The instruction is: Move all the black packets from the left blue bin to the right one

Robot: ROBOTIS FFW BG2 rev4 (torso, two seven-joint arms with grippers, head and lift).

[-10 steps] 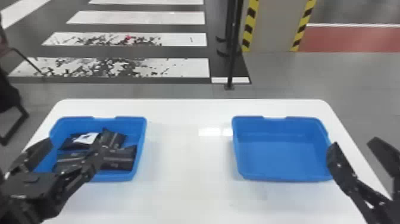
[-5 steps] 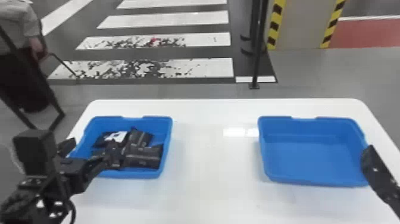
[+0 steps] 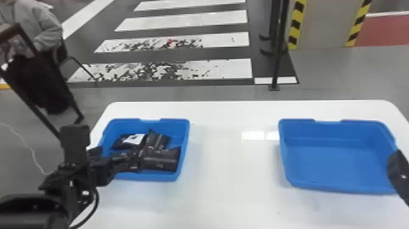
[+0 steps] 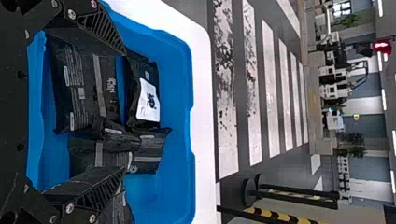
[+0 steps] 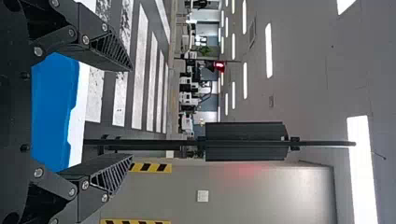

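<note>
Your left arm is slanting in from the bottom left corner, and your left gripper (image 3: 120, 151) is hanging over the near left part of the left blue bin (image 3: 183, 143). Its fingers are standing wide apart, gripping nothing; whether they're brushing a packet, you can't tell. And the black packets (image 3: 161, 160) are lying heaped inside that bin, one showing a white label (image 3: 134, 139)! Well right of it, the right blue bin (image 3: 330, 188) is sitting empty, your right gripper (image 3: 398, 175) waiting by its right side, fingers spreading open, holding nothing.
</note>
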